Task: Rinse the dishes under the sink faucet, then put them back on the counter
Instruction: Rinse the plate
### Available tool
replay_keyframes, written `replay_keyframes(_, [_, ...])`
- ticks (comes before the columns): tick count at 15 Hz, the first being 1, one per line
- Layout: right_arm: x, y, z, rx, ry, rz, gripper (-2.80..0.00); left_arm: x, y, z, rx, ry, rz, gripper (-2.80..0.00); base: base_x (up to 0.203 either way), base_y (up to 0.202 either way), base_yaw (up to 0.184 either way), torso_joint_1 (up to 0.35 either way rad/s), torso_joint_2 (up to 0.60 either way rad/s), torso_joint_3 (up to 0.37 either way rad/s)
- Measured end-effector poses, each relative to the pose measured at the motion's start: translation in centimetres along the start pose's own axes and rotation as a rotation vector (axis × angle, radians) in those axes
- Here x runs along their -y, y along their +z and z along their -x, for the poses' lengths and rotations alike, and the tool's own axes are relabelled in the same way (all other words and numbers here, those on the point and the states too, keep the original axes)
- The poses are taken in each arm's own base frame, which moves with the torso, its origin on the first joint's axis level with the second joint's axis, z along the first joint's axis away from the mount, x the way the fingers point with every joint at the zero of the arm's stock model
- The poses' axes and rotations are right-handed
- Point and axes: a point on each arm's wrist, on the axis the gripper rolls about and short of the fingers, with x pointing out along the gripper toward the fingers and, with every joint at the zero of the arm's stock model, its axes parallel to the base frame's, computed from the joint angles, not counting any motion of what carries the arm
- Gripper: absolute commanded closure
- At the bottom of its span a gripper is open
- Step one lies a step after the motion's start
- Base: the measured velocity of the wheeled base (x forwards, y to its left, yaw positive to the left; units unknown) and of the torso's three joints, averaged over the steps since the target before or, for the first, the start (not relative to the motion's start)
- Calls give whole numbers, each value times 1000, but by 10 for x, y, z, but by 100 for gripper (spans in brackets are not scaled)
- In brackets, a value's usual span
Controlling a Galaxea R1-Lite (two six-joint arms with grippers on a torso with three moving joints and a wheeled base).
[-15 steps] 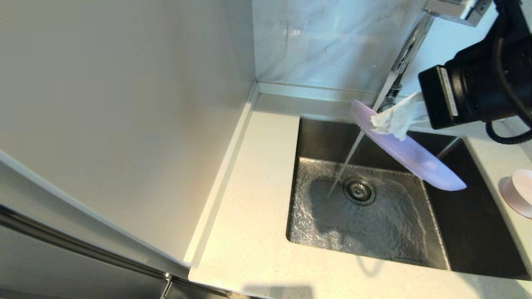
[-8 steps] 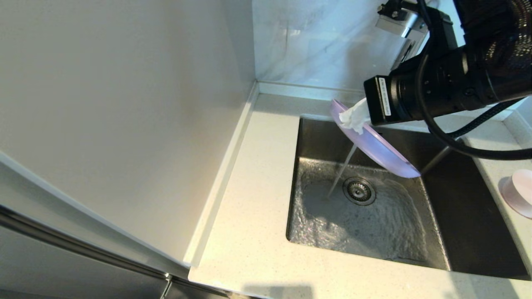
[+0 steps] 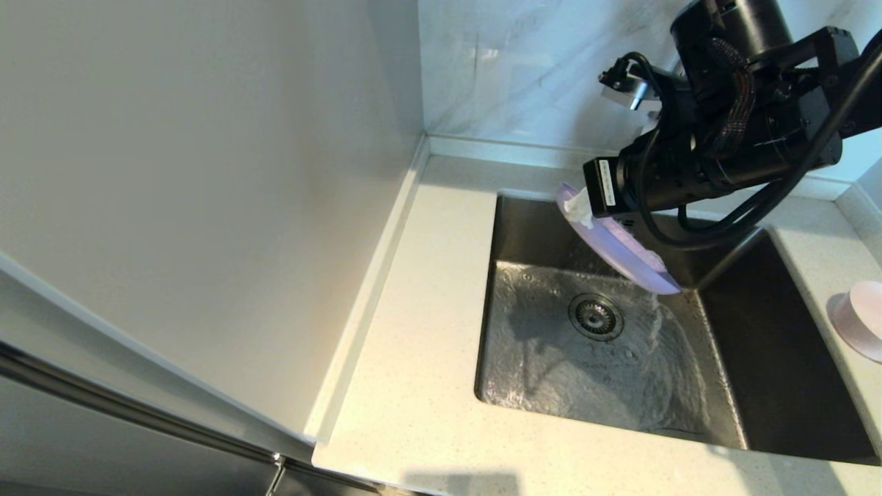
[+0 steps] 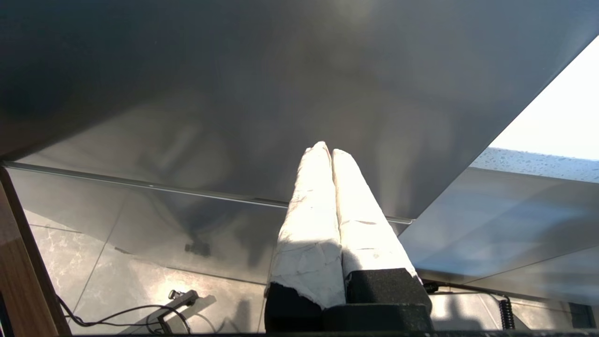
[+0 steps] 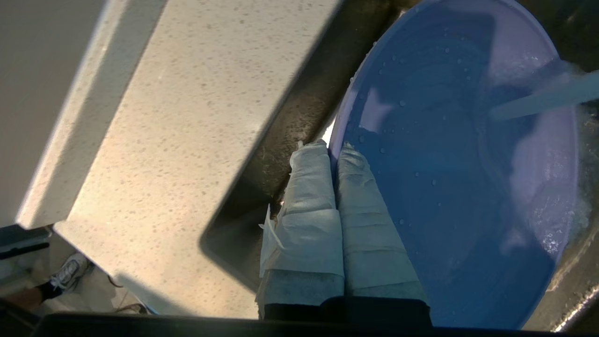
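My right gripper is shut on the rim of the lavender plate, held tilted over the back of the steel basin. In the right wrist view its white-wrapped fingers pinch the plate at the rim, and a stream of water strikes the plate's face. Water runs off the plate's low edge into the basin. The pink bowl stands on the counter at the far right. My right arm hides the faucet. My left gripper is shut and empty, parked outside the head view.
A tall white panel walls off the counter's left side, and marbled tiles rise behind it. The drain lies mid-basin under rippling water. The counter strip lies beside the basin's left wall.
My right arm has carried the plate left and down towards the basin. The stream that fell straight to the drain now lands on the plate and spills off its low edge.
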Motion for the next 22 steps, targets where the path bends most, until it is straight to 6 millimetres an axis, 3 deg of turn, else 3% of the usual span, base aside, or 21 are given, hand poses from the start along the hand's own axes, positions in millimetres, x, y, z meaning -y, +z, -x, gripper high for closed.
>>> replay_keyframes(4, [21,3,3,12,-54,-35,0,0,0,0,0,0,0,0,0,0,0,0,0,0])
replay_keyframes(11, [60,-8,41,15,-156,-50,0,0,0,0,0,-1,0,0,0,0,0,0,0,0])
replay_keyframes(17, [67,-32,83,11,-101,-68,0,0,0,0,0,0,0,0,0,0,0,0,0,0])
replay_keyframes(22, [67,-29,117,77,71,-241,0,0,0,0,0,0,0,0,0,0,0,0,0,0])
